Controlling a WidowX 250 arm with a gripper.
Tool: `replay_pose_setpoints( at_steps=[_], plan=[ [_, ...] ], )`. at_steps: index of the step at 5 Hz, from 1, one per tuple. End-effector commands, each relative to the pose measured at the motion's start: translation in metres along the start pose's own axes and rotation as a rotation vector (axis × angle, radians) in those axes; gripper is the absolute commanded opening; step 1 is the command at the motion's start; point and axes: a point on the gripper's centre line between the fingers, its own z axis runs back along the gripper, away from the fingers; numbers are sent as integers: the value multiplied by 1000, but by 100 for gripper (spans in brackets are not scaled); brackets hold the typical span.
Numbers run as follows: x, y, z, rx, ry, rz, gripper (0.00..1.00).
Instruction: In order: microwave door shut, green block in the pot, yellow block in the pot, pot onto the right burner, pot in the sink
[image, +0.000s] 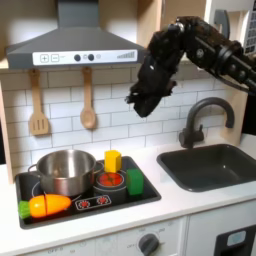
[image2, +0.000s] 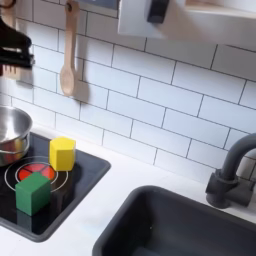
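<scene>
My gripper (image: 139, 103) hangs high in front of the tiled wall, above the stove's right side, well clear of everything; its fingers are nearly shut with nothing between them. It also shows at the second exterior view's upper left edge as the gripper (image2: 12, 52). The silver pot (image: 65, 170) stands on the left burner. The yellow block (image: 113, 160) stands upright on the right burner, and the green block (image: 135, 181) sits just in front of it. The dark sink (image: 215, 165) lies on the first exterior view's right. The microwave door's white lower edge and dark handle (image2: 157, 11) show at the top.
An orange toy carrot (image: 45, 206) lies at the stove's front left corner. A wooden spatula (image: 38, 105) and spoon (image: 88, 100) hang on the wall under the range hood (image: 75, 45). The curved faucet (image: 205, 118) rises behind the sink.
</scene>
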Motion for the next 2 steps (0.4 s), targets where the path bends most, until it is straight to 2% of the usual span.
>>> replay_pose_setpoints(
  at_steps=[1, 2],
  plan=[
    [28, 12, 7, 15, -69, 21, 0],
    [39, 15, 10, 20, -111, 18, 0]
  ],
)
